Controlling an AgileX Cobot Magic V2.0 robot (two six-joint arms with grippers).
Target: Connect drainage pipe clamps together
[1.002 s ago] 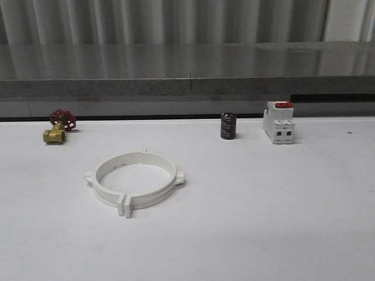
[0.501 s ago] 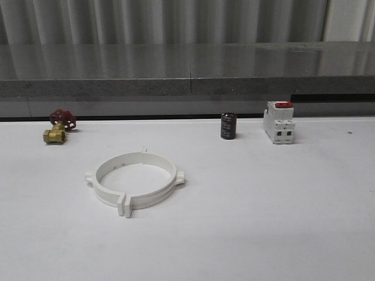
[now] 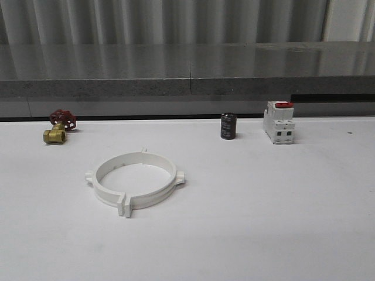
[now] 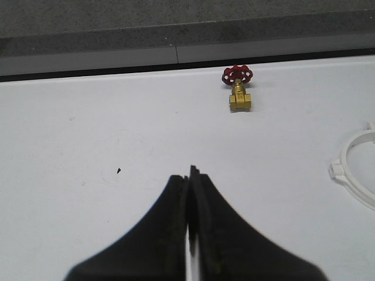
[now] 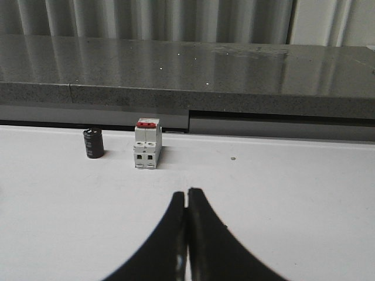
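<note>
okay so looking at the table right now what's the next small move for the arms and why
Probably none beyond a check: the drainage pipe clamps already lie on the table as one closed ring, tabs meeting at the front. The left gripper and right gripper are shut, empty and well clear of it. I'd keep them back and confirm the joints are seated.

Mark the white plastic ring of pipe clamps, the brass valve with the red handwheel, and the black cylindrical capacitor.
white plastic ring of pipe clamps (image 3: 153, 196), front view, on the near band.
brass valve with the red handwheel (image 3: 55, 136), front view, on the brass body.
black cylindrical capacitor (image 3: 228, 126), front view, on its side wall.
</note>
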